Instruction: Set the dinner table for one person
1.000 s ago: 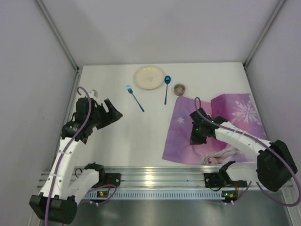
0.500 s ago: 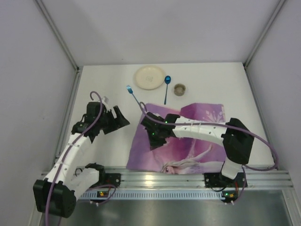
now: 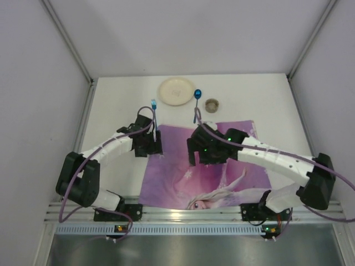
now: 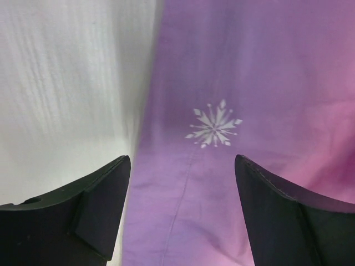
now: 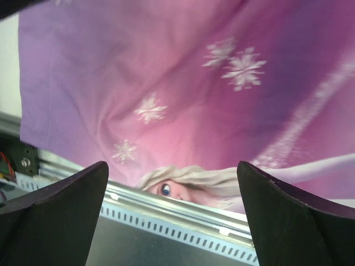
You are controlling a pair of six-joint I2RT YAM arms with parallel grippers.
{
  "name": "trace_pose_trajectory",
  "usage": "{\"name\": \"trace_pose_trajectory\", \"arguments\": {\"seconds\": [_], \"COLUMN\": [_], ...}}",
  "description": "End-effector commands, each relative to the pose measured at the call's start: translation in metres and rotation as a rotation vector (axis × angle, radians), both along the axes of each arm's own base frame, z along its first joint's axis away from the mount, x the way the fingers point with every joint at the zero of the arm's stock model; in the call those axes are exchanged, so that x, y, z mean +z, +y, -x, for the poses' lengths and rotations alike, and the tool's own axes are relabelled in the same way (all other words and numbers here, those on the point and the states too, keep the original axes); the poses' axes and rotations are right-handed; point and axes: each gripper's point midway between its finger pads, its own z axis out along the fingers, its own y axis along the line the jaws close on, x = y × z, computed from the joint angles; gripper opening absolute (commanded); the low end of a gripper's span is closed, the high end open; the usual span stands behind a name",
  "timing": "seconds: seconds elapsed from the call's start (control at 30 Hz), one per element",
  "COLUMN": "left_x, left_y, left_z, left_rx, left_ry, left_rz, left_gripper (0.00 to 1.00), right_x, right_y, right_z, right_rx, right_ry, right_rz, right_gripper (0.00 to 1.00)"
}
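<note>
Purple placemat (image 3: 177, 169) lies on white dinner table (image 3: 113, 108).

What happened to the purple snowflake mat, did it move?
Yes. The placemat slid left: its left edge was in line with the cup, and now it lines up with the fork.

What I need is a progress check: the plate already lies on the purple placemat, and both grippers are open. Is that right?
Not quite. The plate is not on the placemat. It lies on the bare white table beyond the mat's far edge, as the top view shows. The rest holds: the left gripper and the right gripper are both open.
</note>
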Motion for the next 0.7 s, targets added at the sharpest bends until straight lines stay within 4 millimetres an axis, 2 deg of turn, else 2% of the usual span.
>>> {"name": "trace_pose_trajectory", "arguments": {"seconds": [0.0,0.03,0.07,0.1,0.13,0.17,0.2,0.37,0.4,0.47,0.5,0.53,0.6,0.67], "left_x": [0.002,-0.007,-0.009,-0.015,-0.026,-0.029,-0.034,-0.051,-0.051,-0.049,-0.046,-0.043,-0.032,-0.026], "left_y": [0.011,0.009,0.006,0.005,0.006,-0.002,-0.003,-0.005,-0.004,0.0,0.009,0.016,0.028,0.048], "left_z": [-0.015,-0.015,-0.018,-0.019,-0.018,-0.018,-0.017,-0.016,-0.016,-0.016,-0.02,-0.017,-0.021,-0.022], "left_rx": [0.043,0.037,0.026,0.022,0.017,-0.003,-0.007,-0.017,-0.016,-0.013,0.01,0.023,0.052,0.096], "left_ry": [-0.036,-0.009,-0.006,0.009,0.037,0.055,0.069,0.116,0.115,0.116,0.091,0.098,0.069,0.07], "left_rz": [-0.073,-0.079,-0.07,-0.077,-0.093,-0.066,-0.065,-0.072,-0.077,-0.098,-0.144,-0.169,-0.194,-0.223], "left_gripper": [0.81,0.81,0.78,0.75,0.71,0.63,0.61,0.31,0.19,0.04,0.0,0.0,0.0,0.0], "right_x": [0.003,0.009,-0.001,-0.002,-0.006,-0.008,-0.01,-0.041,-0.046,-0.063,-0.068,-0.082,-0.093,-0.105], "right_y": [-0.071,-0.092,-0.108,-0.119,-0.138,-0.147,-0.158,-0.185,-0.188,-0.198,-0.203,-0.206,-0.213,-0.217], "right_z": [-0.02,-0.034,-0.034,-0.039,-0.05,-0.055,-0.065,-0.086,-0.091,-0.103,-0.112,-0.113,-0.121,-0.125], "right_rx": [-0.18,-0.266,-0.288,-0.324,-0.401,-0.411,-0.463,-0.512,-0.505,-0.529,-0.542,-0.544,-0.56,-0.555], "right_ry": [-0.051,-0.068,-0.055,-0.058,-0.065,-0.071,-0.069,-0.023,-0.02,0.001,-0.003,0.034,0.058,0.09], "right_rz": [0.069,0.042,0.061,0.051,0.037,0.039,0.023,0.062,0.072,0.098,0.095,0.114,0.105,0.114], "right_gripper": [1.0,1.0,1.0,1.0,1.0,1.0,1.0,1.0,1.0,1.0,1.0,1.0,1.0,1.0]}}
